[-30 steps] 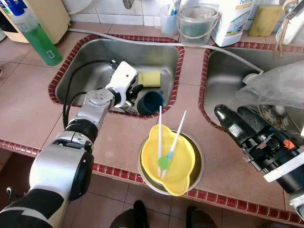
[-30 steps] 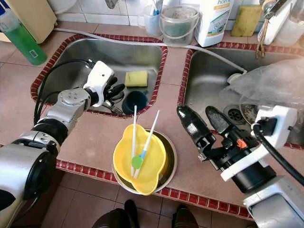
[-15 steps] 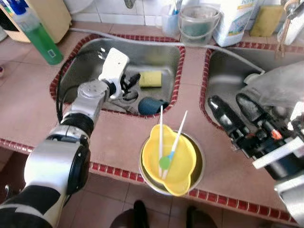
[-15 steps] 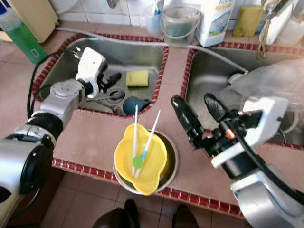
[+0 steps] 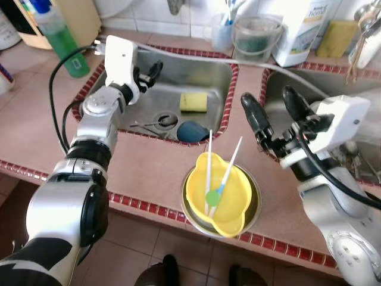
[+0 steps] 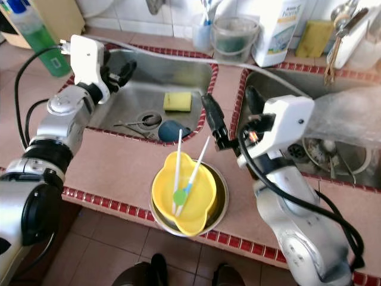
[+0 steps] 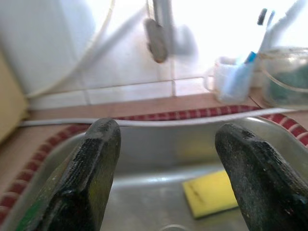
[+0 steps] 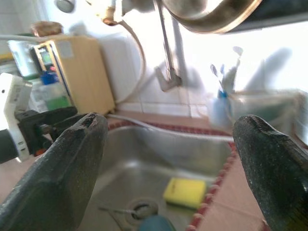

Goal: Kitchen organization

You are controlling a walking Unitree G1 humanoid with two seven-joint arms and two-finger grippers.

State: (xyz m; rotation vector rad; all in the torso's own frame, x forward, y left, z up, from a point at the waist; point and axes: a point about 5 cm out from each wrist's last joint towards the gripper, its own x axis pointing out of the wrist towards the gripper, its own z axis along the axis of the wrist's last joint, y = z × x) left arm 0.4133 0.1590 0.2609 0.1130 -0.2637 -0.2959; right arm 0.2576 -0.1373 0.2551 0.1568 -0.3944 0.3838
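Sink (image 5: 178, 77), a steel basin rimmed with small red tiles, serves as the landmark. The left gripper (image 5: 146, 74) has been lifted out of it since a second ago and is now held above its left side, fingers spread and empty. The dark blue cup (image 5: 191, 131), upright beside that gripper earlier, is now seen tipped on its side at the sink's near-right corner. The right gripper (image 5: 274, 113) has been moved to the sink's right edge, fingers apart, holding nothing. A flat yellow sponge (image 5: 193, 102) lies on the sink floor. In front of the sink a round metal bowl (image 5: 253, 193) holds a wavy yellow plastic bowl (image 5: 229, 199) with two thin white sticks (image 5: 209, 161).
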